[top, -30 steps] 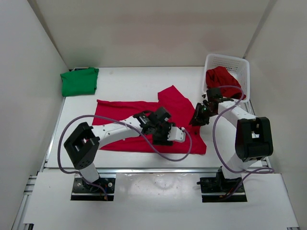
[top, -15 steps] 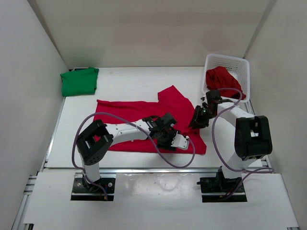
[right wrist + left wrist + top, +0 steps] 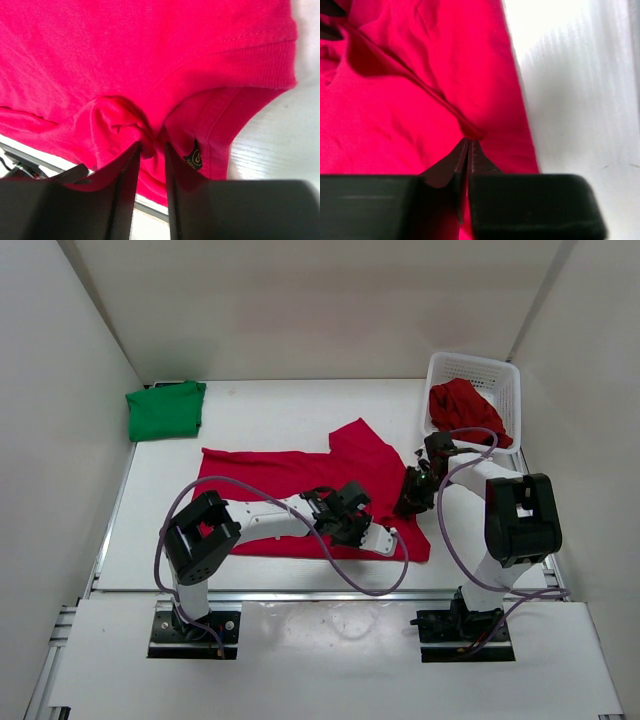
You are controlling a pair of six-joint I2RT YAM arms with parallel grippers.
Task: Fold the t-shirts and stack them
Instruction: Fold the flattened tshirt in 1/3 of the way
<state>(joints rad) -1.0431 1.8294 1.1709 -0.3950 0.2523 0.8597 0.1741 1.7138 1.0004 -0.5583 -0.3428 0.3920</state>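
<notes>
A red t-shirt (image 3: 280,475) lies spread flat across the middle of the table. My left gripper (image 3: 388,540) is low at its near right corner. In the left wrist view the jaws are shut on a pinched ridge of the red t-shirt (image 3: 420,100), and a taut crease runs away from the left gripper (image 3: 469,141). My right gripper (image 3: 408,502) is at the shirt's right edge. It is slightly open over a bunched fold of the red t-shirt (image 3: 150,50) beside a black label (image 3: 194,159). A folded green t-shirt (image 3: 166,410) lies at the back left. Another red t-shirt (image 3: 465,405) sits crumpled in the basket.
The white mesh basket (image 3: 490,368) stands at the back right, just behind my right arm. White walls close in the table on the left, back and right. The metal rail (image 3: 320,592) runs along the near edge, close to the shirt's hem.
My left arm has slid right and nearer along the shirt, and its jaws have closed onto the fabric. The right gripper has shifted slightly nearer, still a little open over the shirt.
</notes>
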